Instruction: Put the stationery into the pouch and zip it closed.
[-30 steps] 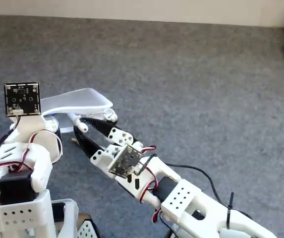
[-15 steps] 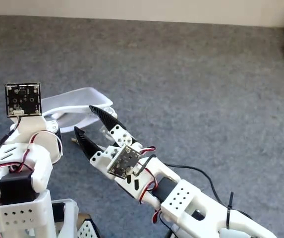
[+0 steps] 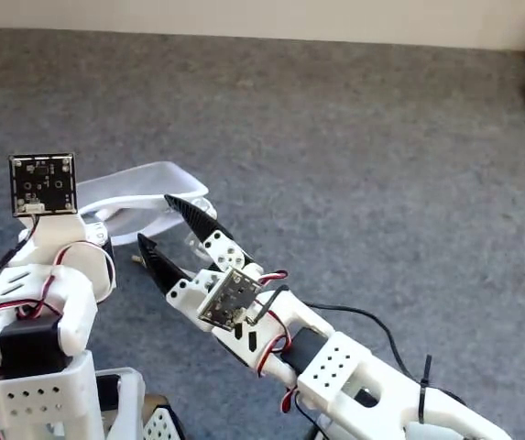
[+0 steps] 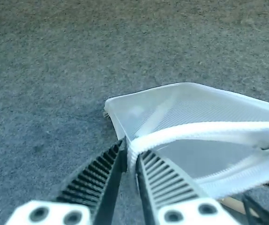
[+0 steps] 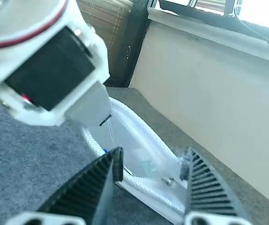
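Note:
A translucent white pouch (image 3: 147,183) with a white zipper hangs above the grey carpet in front of the left arm. My left gripper (image 4: 129,152) is shut on the pouch's (image 4: 195,112) zipper edge at one end, holding that edge up. My right gripper (image 3: 155,220) stands open at the pouch's near side, one black finger on each side of the zipper end. In the right wrist view its fingers (image 5: 111,173) straddle the pouch (image 5: 134,136) without closing on it. Something small and greenish shows through the pouch wall; I cannot tell what it is.
The left arm's white body and camera board (image 3: 42,183) stand close beside the right gripper. A small tan object (image 3: 138,259) pokes out by the pouch's near edge. Open grey carpet (image 3: 381,156) stretches to the right and far side. A pale wall (image 5: 228,103) stands behind.
My right gripper has opened, its upper finger swinging up over the pouch's zipper end about a second ago. Since then nothing has moved. The left gripper keeps its hold.

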`<act>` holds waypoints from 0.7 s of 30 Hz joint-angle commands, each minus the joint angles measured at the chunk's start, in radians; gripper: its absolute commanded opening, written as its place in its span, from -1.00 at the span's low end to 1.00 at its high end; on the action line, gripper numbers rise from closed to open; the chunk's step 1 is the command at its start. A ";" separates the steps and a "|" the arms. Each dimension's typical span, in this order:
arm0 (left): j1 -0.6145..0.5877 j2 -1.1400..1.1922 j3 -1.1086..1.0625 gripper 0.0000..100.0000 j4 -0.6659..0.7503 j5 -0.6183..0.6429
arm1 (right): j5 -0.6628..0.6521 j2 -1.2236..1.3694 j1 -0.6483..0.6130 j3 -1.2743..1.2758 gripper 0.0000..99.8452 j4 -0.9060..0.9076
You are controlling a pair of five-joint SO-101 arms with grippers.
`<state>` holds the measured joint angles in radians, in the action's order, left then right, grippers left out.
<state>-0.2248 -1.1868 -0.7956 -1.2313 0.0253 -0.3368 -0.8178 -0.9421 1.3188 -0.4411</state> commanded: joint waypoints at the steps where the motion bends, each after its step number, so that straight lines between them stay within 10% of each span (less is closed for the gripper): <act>1: -0.067 0.015 0.008 -0.98 0.006 -0.003 | -0.002 -0.064 0.010 -0.012 -0.62 0.027; 10: -0.193 0.015 0.007 -0.98 0.034 0.083 | 0.003 -0.404 -0.120 -0.019 -0.62 0.498; 21: -0.292 0.015 0.007 -0.98 0.054 0.143 | 0.000 -0.424 -0.203 -0.021 -0.62 0.667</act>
<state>-0.4810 -1.1868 -0.7956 -1.2129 0.1465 -0.3368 -1.2137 -1.1324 1.3188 0.2202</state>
